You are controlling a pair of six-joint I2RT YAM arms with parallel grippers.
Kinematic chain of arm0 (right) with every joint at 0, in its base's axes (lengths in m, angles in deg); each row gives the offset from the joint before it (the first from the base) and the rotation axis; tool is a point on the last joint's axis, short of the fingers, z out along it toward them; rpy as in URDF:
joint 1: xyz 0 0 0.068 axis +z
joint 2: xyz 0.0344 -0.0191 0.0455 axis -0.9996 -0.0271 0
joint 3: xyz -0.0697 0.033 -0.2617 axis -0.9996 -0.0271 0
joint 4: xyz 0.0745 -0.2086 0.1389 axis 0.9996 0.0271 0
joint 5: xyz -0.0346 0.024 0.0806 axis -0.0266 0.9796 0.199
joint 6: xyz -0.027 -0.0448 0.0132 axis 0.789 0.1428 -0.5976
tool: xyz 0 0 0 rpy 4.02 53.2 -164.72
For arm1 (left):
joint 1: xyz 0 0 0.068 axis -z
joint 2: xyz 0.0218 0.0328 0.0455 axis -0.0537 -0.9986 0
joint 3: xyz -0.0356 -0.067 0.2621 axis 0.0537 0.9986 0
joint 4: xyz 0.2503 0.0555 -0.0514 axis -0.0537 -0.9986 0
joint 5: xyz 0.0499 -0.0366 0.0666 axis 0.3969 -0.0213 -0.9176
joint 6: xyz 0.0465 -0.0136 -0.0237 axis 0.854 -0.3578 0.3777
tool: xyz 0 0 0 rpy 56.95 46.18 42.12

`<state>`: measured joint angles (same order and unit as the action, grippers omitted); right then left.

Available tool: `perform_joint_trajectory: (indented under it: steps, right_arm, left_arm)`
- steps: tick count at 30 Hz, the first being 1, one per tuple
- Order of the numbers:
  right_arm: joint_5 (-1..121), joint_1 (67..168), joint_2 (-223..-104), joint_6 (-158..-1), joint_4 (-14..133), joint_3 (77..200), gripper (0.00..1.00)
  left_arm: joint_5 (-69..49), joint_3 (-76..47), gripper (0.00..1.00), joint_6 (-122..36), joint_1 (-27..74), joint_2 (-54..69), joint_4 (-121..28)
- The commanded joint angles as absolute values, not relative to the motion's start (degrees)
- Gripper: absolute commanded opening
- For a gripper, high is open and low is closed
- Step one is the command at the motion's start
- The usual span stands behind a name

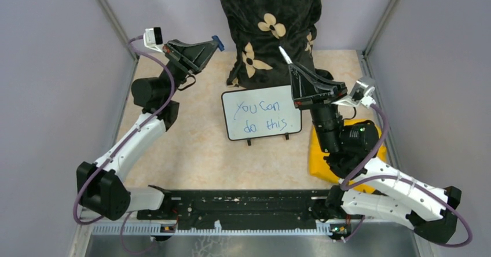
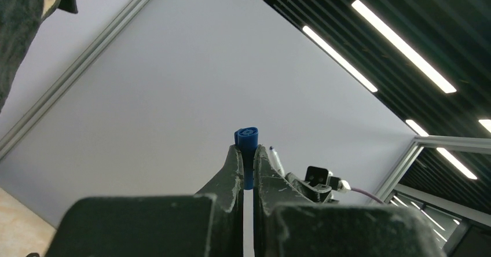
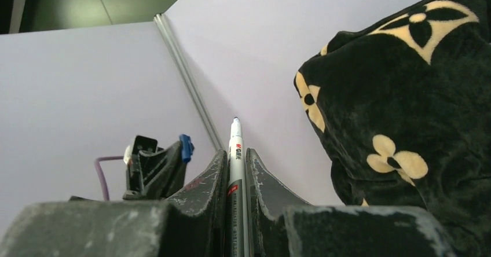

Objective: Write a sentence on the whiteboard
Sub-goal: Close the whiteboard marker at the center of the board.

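Observation:
The whiteboard point(image 1: 262, 113) stands on its two small black feet in the middle of the table, carrying the sentence point(image 1: 257, 116) "You can do this" in blue on two lines. My right gripper point(image 1: 296, 67) is raised above the board's upper right corner and is shut on a white marker point(image 3: 235, 153) whose uncapped tip points up and away. Far to the left, my left gripper point(image 1: 213, 44) is lifted high and shut on the blue marker cap point(image 2: 246, 147). The two grippers point toward each other, well apart.
A yellow cloth point(image 1: 322, 158) lies under the right arm, right of the board. A black fabric with cream flowers point(image 1: 266, 25) hangs at the back, just behind the board. Grey walls enclose the table on left and right.

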<state>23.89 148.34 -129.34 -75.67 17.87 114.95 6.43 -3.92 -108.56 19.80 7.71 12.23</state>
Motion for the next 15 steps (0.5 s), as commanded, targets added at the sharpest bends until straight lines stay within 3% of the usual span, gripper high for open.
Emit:
perform_joint_trajectory:
  steps: [1,7,15]
  right_arm:
    - [26.8,149.0,-130.3,-74.4,16.7,114.2,0.0]
    - [27.5,149.1,-129.9,-74.0,15.1,113.6,0.0]
    - [31.5,149.5,-134.6,-69.0,17.6,123.4,0.0]
  left_arm:
    - [3.5,-4.9,0.0,-107.3,20.4,13.6,10.3]
    - [-0.7,-6.0,0.0,-94.7,25.3,21.9,-1.3]
    - [-8.2,-6.4,0.0,-88.1,27.0,25.6,-8.5]
